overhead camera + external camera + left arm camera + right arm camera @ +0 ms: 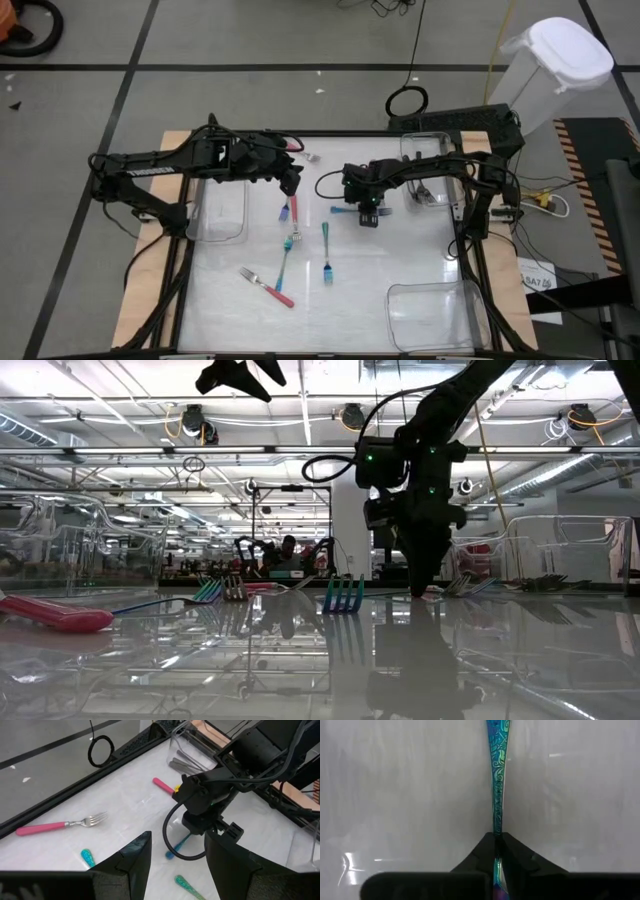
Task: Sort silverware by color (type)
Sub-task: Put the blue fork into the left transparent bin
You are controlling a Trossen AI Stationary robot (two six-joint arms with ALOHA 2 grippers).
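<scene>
A clear bin (222, 212) sits at the worktop's (400, 265) left edge, and beside it the left claw (291, 181), fingers apart and empty, hangs above a pink fork (292, 209). Three more forks lie mid-worktop: pink (268, 286), teal (286, 254) and teal (326, 251). Right of centre, the right claw (369, 214) is clamped on a teal fork (346, 210) lying flat; bins (428, 178) stand at the right corners.
</scene>
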